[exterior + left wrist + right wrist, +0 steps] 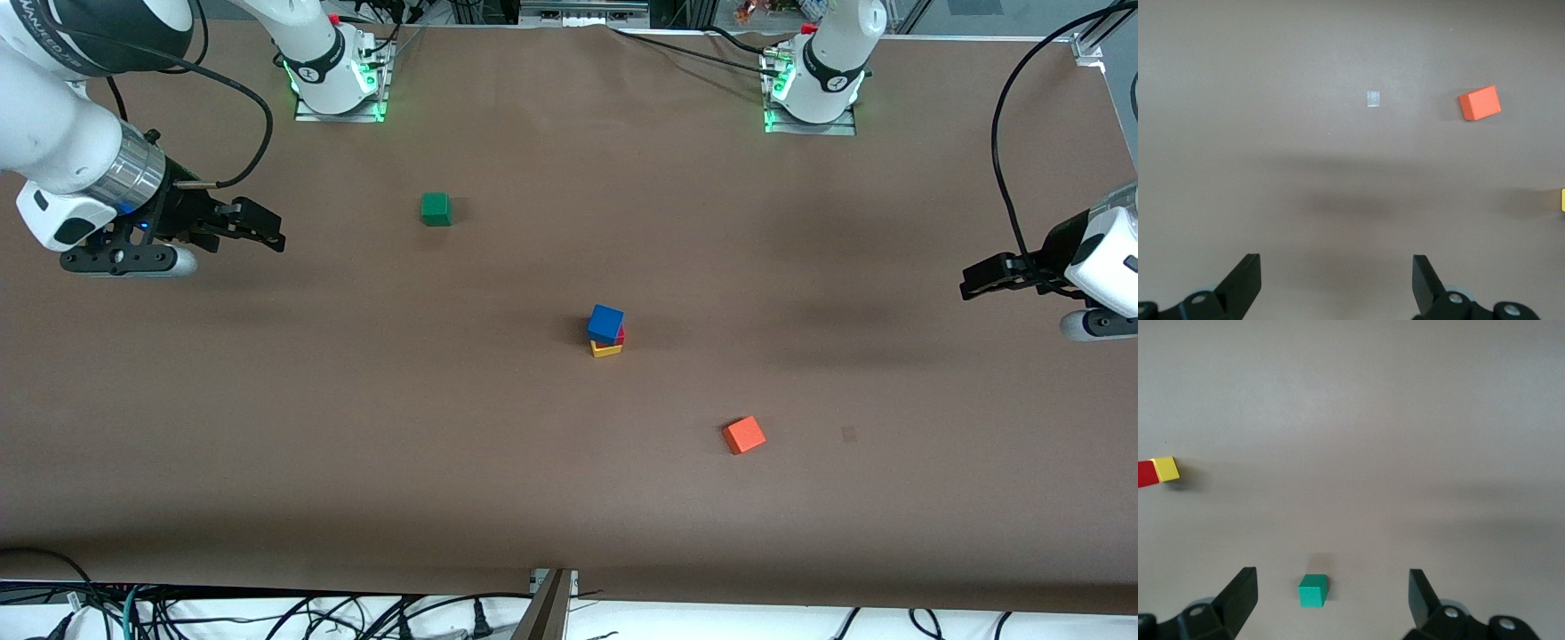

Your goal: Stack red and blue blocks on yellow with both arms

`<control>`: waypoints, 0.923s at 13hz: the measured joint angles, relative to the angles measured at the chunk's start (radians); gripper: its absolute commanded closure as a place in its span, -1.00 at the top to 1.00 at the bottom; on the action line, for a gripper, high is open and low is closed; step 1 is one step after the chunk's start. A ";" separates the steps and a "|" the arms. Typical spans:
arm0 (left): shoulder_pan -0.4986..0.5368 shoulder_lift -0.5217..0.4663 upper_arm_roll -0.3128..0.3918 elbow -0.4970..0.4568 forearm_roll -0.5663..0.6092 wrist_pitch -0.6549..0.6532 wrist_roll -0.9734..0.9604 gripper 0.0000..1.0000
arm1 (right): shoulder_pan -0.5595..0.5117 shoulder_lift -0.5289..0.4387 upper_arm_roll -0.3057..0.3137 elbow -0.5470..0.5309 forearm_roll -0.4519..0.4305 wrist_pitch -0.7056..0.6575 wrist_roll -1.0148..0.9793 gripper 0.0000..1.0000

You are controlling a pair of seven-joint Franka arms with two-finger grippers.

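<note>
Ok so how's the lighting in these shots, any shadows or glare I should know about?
Front view: even, soft light; faint shadow beside the green cube and the stack topped by the blue cube. Left wrist view: a broad soft shadow band on the table, a small bright patch. Right wrist view: similar diffuse shadow, no glare.

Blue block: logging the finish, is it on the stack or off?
On: the blue block tops the red block over yellow, no gripper touching.

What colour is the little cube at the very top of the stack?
Bright blue: the small matte blue cube, clearest in the front view.
</note>
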 measured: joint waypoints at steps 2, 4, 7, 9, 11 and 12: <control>0.000 0.000 0.000 0.000 0.000 0.000 0.000 1.00 | 0.000 0.000 -0.009 0.000 -0.001 0.000 -0.012 0.99; 0.000 0.000 0.000 0.000 0.000 0.000 0.000 1.00 | 0.000 0.000 -0.014 0.000 -0.001 0.000 -0.017 0.99; 0.000 0.000 0.000 0.000 0.000 0.000 0.000 1.00 | 0.000 0.000 -0.014 0.000 -0.001 0.000 -0.027 0.99; 0.000 0.000 0.000 0.000 0.000 0.000 0.000 1.00 | 0.000 0.002 -0.016 -0.001 -0.001 0.000 -0.045 0.99; 0.000 0.000 0.000 0.000 0.000 0.000 0.000 1.00 | 0.000 0.003 -0.024 -0.002 -0.001 0.000 -0.064 0.99; 0.000 0.000 0.000 0.000 0.000 0.000 0.000 1.00 | 0.000 0.003 -0.026 -0.003 -0.001 0.000 -0.072 0.99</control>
